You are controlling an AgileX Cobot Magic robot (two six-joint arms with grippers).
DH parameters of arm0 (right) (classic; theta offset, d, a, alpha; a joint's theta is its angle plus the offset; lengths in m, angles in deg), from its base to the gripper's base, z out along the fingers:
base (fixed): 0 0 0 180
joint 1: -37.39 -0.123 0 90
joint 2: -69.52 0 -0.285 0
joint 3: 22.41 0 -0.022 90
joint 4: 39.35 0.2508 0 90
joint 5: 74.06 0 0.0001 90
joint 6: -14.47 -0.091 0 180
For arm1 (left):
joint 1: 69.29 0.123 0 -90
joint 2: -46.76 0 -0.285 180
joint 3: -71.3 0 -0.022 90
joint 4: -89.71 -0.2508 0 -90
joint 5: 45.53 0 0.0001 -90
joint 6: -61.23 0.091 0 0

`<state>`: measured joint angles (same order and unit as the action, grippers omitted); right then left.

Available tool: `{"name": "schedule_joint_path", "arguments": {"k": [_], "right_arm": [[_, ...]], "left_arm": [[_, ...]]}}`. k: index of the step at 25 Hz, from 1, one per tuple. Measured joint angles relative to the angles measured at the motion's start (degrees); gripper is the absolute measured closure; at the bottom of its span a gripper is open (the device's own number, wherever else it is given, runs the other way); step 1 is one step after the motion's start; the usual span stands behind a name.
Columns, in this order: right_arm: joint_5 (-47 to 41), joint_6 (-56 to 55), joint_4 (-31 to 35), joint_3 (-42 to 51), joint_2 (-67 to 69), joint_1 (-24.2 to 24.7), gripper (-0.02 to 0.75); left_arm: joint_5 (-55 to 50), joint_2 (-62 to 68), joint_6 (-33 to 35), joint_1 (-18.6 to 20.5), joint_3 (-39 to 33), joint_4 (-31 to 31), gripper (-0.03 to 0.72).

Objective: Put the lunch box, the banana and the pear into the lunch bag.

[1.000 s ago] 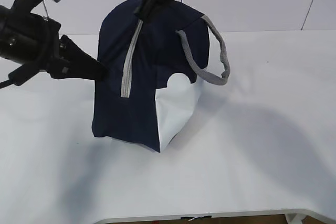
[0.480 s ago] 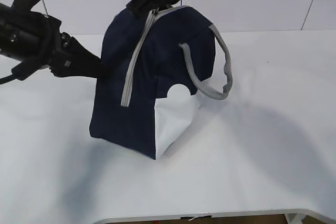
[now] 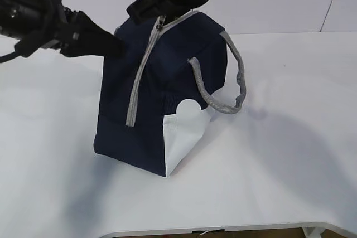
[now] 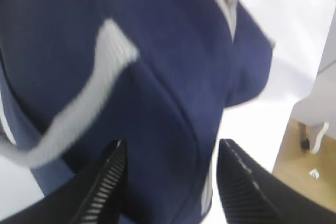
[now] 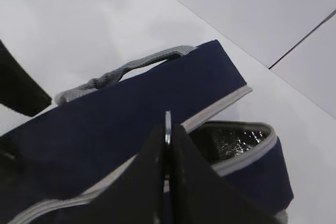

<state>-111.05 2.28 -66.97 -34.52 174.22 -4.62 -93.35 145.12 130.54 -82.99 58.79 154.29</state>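
The navy lunch bag (image 3: 162,98) stands on the white table, with its grey zipper strip (image 3: 139,76) running down the front. My right gripper (image 3: 158,19) comes from above and is shut on the metal zipper pull (image 5: 168,121) at the bag's top. Beside it the bag gapes and shows its silver foil lining (image 5: 231,140). My left gripper (image 3: 114,45) is at the bag's upper left side. In the left wrist view it (image 4: 173,145) is open, with a corner of the bag (image 4: 173,77) between its fingers. The lunch box, banana and pear are out of view.
A grey webbing handle (image 3: 234,76) hangs off the bag's right side, and another crosses the left wrist view (image 4: 89,98). The white table (image 3: 279,154) spreads to the right and front of the bag. Its front edge (image 3: 223,229) is near the bottom.
My left gripper has risen from the bag's middle to its upper left side. The bag's top has shifted and squared up. The right gripper stays shut on the zipper pull.
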Motion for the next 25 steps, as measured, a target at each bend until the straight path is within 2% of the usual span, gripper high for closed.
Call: {"name": "schedule_joint_path", "arguments": {"k": [9,12,14,19,21,25], "right_arm": [[0.0,0.0,4.4,-0.9,0.0,0.1,0.720],[0.0,-0.2,4.7,-1.0,0.0,0.1,0.720],[0.0,-0.2,4.9,-1.0,0.0,0.1,0.720],[0.0,-0.5,5.1,-1.0,0.0,0.1,0.720],[0.0,-0.6,5.1,-1.0,0.0,0.1,0.720],[-0.1,-0.7,4.0,-1.0,0.0,0.5,0.720]], "left_arm": [[-1.2,4.2,0.0,-0.1,5.8,1.8,0.288],[-2.0,4.9,0.0,-0.1,6.0,2.1,0.314],[-3.2,5.2,0.0,-0.1,6.0,2.1,0.377],[-4.6,5.7,0.0,-0.1,6.0,2.1,0.645],[-5.5,5.7,0.0,-0.1,6.0,1.9,0.684],[-6.1,4.8,-0.4,-0.1,6.0,-1.2,0.693]]}}
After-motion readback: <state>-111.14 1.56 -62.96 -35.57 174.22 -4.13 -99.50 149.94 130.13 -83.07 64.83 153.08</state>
